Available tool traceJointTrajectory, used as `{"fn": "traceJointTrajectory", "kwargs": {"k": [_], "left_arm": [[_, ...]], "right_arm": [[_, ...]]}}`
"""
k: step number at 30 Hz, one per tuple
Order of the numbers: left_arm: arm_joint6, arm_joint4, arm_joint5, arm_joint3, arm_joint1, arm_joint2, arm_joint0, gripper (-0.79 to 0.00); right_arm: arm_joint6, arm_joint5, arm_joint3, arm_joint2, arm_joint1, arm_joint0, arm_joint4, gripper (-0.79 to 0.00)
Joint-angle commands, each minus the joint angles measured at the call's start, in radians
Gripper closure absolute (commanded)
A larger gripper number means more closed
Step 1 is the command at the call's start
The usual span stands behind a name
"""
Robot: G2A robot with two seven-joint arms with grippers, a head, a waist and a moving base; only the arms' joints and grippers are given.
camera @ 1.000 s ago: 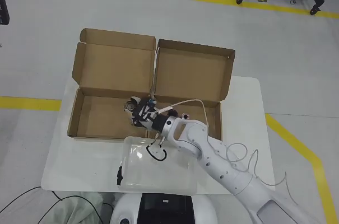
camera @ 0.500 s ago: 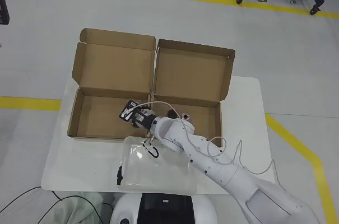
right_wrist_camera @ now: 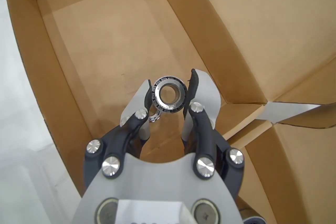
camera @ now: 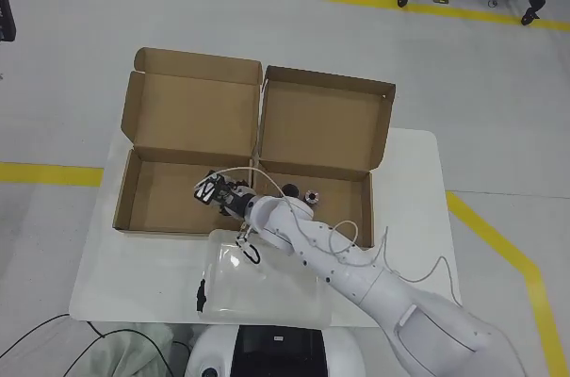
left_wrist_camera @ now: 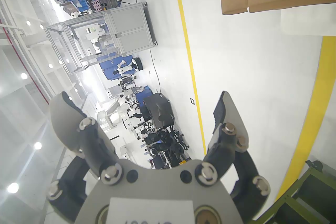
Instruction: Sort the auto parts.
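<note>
My right gripper (right_wrist_camera: 169, 95) is shut on a steel roller bearing (right_wrist_camera: 169, 97), holding it above the floor of the left cardboard box (right_wrist_camera: 110, 46). From above, the right gripper (camera: 209, 188) hangs over the right part of the left box (camera: 162, 198). A black cable loop hangs from the right arm over the clear plastic tray (camera: 266, 283). A small metal part (camera: 312, 197) rests in the right box (camera: 350, 203). My left gripper (left_wrist_camera: 147, 114) is open, away from the table and facing the room.
Both boxes stand side by side at the table's far half with lids folded back. The clear tray sits at the near edge, with a small dark piece (camera: 201, 294) at its left rim. White cables trail along the right arm.
The right gripper has lowered the bearing towards the left box's floor.
</note>
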State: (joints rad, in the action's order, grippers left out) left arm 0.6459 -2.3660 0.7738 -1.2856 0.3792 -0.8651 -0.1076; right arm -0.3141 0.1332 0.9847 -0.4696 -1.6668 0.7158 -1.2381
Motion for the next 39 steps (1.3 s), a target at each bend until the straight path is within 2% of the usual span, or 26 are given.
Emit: {"fn": "traceJointTrajectory", "kwargs": {"k": [1, 4, 6, 7, 8, 9, 11, 17, 27, 39], "left_arm": [[0.000, 0.000, 0.000, 0.000, 0.000, 0.000, 0.000, -0.785], [0.000, 0.000, 0.000, 0.000, 0.000, 0.000, 0.000, -0.785], [0.000, 0.000, 0.000, 0.000, 0.000, 0.000, 0.000, -0.785], [0.000, 0.000, 0.000, 0.000, 0.000, 0.000, 0.000, -0.785], [0.000, 0.000, 0.000, 0.000, 0.000, 0.000, 0.000, -0.785], [0.000, 0.000, 0.000, 0.000, 0.000, 0.000, 0.000, -0.785], [0.000, 0.000, 0.000, 0.000, 0.000, 0.000, 0.000, -0.785], [0.000, 0.000, 0.000, 0.000, 0.000, 0.000, 0.000, -0.785], [0.000, 0.000, 0.000, 0.000, 0.000, 0.000, 0.000, -0.785], [0.000, 0.000, 0.000, 0.000, 0.000, 0.000, 0.000, -0.785]], "right_arm": [[0.005, 0.000, -0.013, -0.002, -0.006, -0.002, -0.002, -0.308], [0.012, 0.002, -0.028, -0.007, -0.015, -0.003, -0.003, -0.336], [0.016, 0.002, -0.035, -0.011, -0.019, -0.004, -0.007, -0.585], [0.020, 0.002, -0.034, -0.014, -0.020, -0.004, -0.008, -0.606], [0.026, 0.003, -0.030, -0.017, -0.021, -0.003, -0.010, -0.711], [0.033, 0.004, -0.025, -0.022, -0.022, -0.001, -0.013, -0.757], [0.048, 0.015, -0.003, -0.035, -0.019, 0.005, -0.013, -0.785], [0.096, 0.086, 0.093, -0.096, 0.008, 0.044, -0.023, -0.785], [0.092, 0.209, 0.251, -0.218, 0.067, 0.140, -0.047, -0.785], [0.087, 0.294, 0.428, -0.396, 0.136, 0.277, -0.079, -0.785]]}}
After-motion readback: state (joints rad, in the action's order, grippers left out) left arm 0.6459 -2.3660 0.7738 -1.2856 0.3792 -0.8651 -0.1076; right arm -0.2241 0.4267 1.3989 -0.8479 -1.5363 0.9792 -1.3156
